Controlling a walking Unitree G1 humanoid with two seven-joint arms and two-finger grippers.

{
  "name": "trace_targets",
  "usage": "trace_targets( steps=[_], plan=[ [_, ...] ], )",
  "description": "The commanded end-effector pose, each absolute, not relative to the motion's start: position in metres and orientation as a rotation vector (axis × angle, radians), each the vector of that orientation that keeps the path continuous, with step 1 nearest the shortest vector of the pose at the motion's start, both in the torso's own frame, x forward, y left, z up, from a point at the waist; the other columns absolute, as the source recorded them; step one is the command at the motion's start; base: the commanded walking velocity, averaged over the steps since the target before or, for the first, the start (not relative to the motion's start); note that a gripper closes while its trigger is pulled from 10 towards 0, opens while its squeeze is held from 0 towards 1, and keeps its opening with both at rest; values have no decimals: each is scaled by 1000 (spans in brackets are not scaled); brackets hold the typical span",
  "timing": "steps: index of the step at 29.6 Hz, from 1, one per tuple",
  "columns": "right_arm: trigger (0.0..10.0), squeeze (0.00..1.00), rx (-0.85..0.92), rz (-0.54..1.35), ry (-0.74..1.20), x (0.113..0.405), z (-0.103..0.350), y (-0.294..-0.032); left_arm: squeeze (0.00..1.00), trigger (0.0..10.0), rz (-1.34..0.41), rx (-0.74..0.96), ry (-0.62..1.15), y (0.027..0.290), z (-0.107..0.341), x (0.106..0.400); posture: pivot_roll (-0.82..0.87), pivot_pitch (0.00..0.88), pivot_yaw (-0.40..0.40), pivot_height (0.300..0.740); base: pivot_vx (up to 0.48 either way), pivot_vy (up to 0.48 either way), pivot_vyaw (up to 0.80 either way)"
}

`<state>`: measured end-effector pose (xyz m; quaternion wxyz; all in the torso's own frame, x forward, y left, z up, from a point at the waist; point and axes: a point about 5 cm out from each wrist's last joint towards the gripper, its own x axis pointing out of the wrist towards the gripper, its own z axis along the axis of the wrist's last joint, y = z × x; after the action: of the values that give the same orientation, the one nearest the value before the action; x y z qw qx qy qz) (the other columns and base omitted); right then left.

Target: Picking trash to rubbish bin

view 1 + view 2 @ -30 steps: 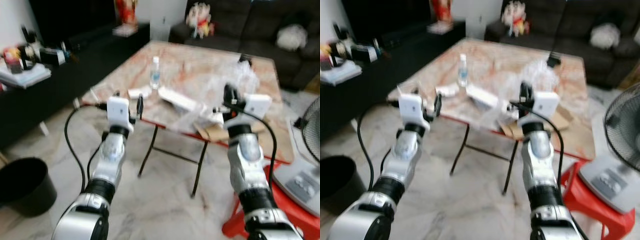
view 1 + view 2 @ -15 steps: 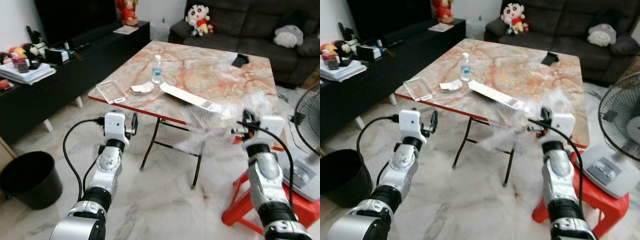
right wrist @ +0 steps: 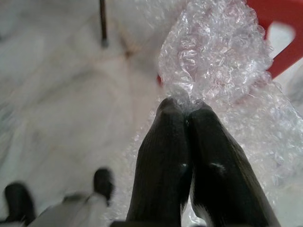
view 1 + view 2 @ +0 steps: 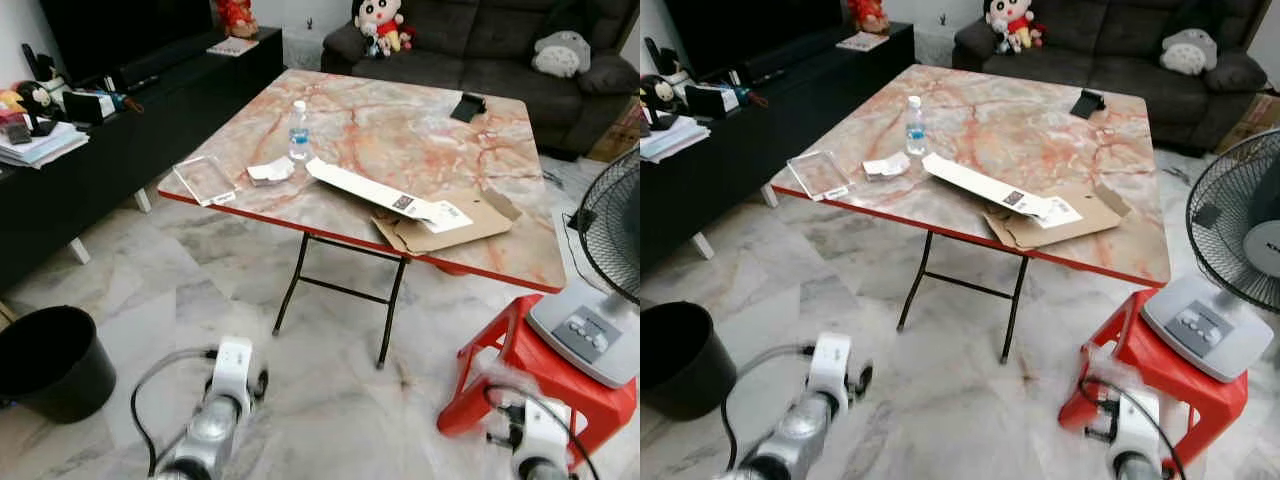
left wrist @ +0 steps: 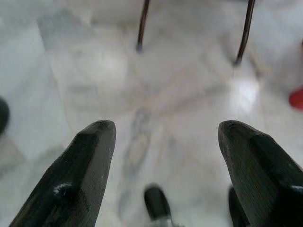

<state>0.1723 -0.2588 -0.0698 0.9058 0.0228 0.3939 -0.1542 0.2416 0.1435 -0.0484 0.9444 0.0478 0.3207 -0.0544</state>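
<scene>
Left eye view: a black bin (image 4: pixel 50 360) stands on the marble floor (image 4: pixel 150 270) at the far left, beside a dark low cabinet (image 4: pixel 120 130). Right of it the left pincer (image 5: pixel 161 142) hangs low over the floor, its two black fingers spread wide with nothing between them. Further back stands the folding worktop (image 4: pixel 400 130), carrying a clear plastic tray (image 4: pixel 203 180), a crumpled white paper (image 4: pixel 268 171), a water bottle (image 4: pixel 298 131), a long white carton (image 4: pixel 385 195), a flattened cardboard piece (image 4: pixel 450 225) and a black phone (image 4: pixel 469 107). Its thin metal legs (image 4: pixel 340 290) stand between the two arms. To the right a red stool (image 4: pixel 530 365) carries a fan (image 4: pixel 600 280). A dark sofa (image 4: pixel 480 40) with soft toys lines the back.

The right wrist view gives what the head views blur: the right pincer (image 3: pixel 187 111) is pressed tight on a wad of bubble wrap (image 3: pixel 218 52), held low in front of the red stool, well apart from the bin.
</scene>
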Motion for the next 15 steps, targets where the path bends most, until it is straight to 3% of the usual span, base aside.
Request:
trace_targets(
  steps=[1,8,15],
  plan=[
    [10000,0,50,-319,844,171,-72,-256,0,10000,-107,102,726,145,-58,230,-130,13,-37,740,0,0,0],
    [10000,0,67,-323,853,172,-74,-252,0,10000,-51,83,853,152,-74,206,-135,14,-35,740,0,0,0],
    [10000,0,69,-309,849,179,-71,-249,0,10000,-69,99,852,151,-73,208,-121,25,-41,740,0,0,0]
  ],
)
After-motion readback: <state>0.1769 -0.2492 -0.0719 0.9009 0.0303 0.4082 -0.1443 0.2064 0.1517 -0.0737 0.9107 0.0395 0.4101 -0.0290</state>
